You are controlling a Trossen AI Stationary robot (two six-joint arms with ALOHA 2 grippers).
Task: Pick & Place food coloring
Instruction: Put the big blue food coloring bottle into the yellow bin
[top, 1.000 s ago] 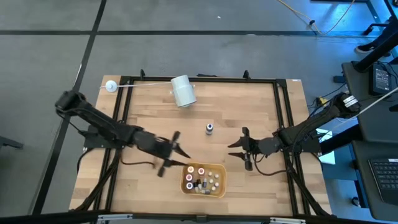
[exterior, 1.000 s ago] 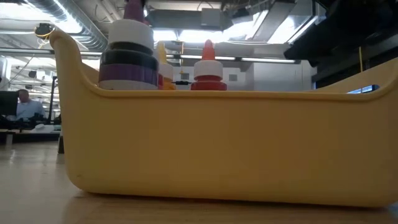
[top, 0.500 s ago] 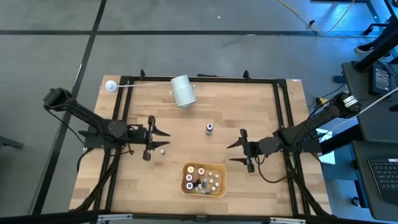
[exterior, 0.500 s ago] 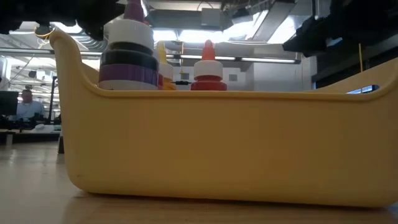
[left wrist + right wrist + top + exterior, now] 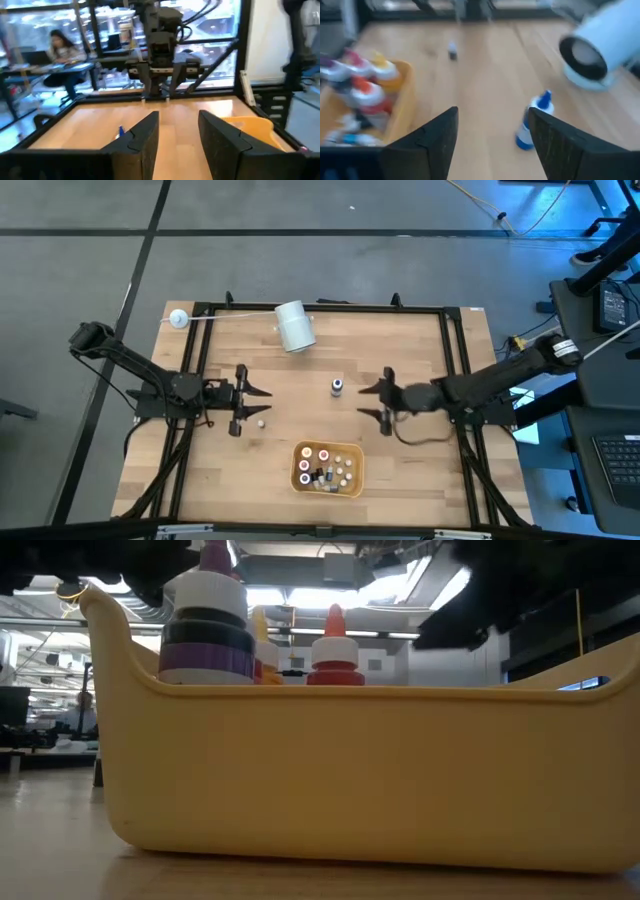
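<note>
A blue-capped food coloring bottle (image 5: 337, 387) stands upright on its base at mid-table. My right gripper (image 5: 383, 401) is open to its right, fingers pointing at it; in the right wrist view the bottle (image 5: 532, 125) stands ahead of the fingers, untouched. A second small bottle (image 5: 259, 421) rests on the table beside my left gripper (image 5: 241, 400), which is open with nothing between its fingers (image 5: 142, 142). Several more bottles stand in the yellow tray (image 5: 352, 452) near the front edge; a purple-capped one (image 5: 208, 630) and a red-capped one (image 5: 334, 655) rise above its wall.
A white lamp (image 5: 295, 326) lies near the far edge, and a white ball on a thin rod (image 5: 178, 318) sits at the far left corner. A black frame (image 5: 320, 307) borders the table. The blue-capped bottle stands between the two grippers. A person (image 5: 60, 47) sits in the room beyond.
My left gripper has drawn back from the tray's left side toward the table's left edge and stopped; a small bottle now shows on the wood beside it. My right gripper has moved toward the far edge and left, toward the blue-capped bottle.
</note>
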